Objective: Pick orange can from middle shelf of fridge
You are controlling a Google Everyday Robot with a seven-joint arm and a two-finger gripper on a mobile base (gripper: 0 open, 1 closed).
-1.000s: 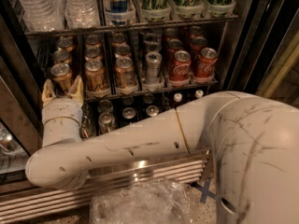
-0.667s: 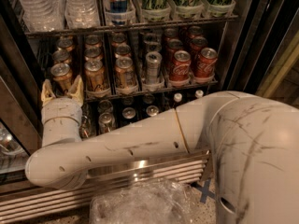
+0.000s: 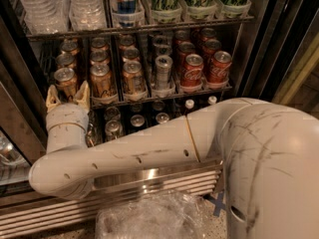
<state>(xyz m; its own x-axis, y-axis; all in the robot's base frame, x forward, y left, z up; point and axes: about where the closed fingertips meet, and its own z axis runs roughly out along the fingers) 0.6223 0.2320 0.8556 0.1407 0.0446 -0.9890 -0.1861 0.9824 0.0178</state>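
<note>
Middle shelf (image 3: 149,97), jaws still around can (image 3: 66,80)

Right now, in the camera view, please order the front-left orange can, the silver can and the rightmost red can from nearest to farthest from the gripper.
From the gripper, at the middle shelf's left end:
1. Orange can: left end, right at it.
2. Silver can: centre.
3. Red can: right end.

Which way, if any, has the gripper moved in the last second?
No. The gripper sits where it was, at the front-left orange can on the middle shelf.
</note>
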